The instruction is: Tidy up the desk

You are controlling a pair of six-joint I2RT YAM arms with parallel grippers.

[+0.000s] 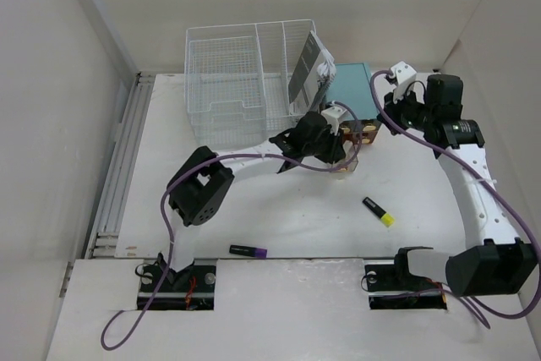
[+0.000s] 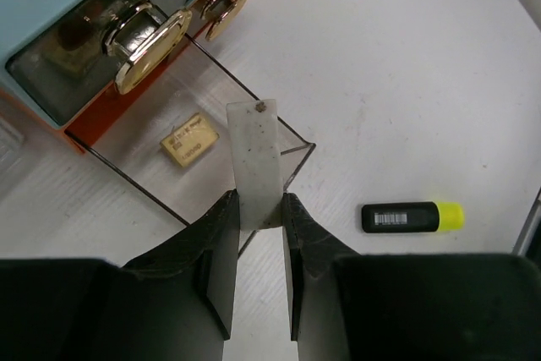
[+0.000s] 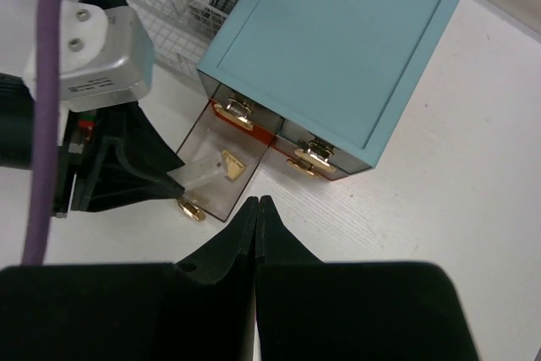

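Note:
The white desk (image 1: 279, 209) bears a teal drawer box (image 1: 351, 90) with a clear drawer (image 2: 144, 145) pulled out in front. My left gripper (image 2: 258, 209) is shut on a flat white strip (image 2: 254, 158) and holds it over the drawer's front corner. A small tan block (image 2: 189, 137) lies inside the drawer. In the right wrist view the strip (image 3: 196, 172) and the open drawer (image 3: 241, 145) also show. My right gripper (image 3: 258, 202) is shut and empty, above the desk in front of the teal box (image 3: 338, 40).
A white wire-mesh organizer (image 1: 245, 82) stands at the back, with a patterned packet (image 1: 308, 69) leaning in it. A black and yellow highlighter (image 1: 378, 211) lies right of centre. A black and purple marker (image 1: 248, 251) lies near the front edge. A ribbed rail (image 1: 118, 166) runs along the left.

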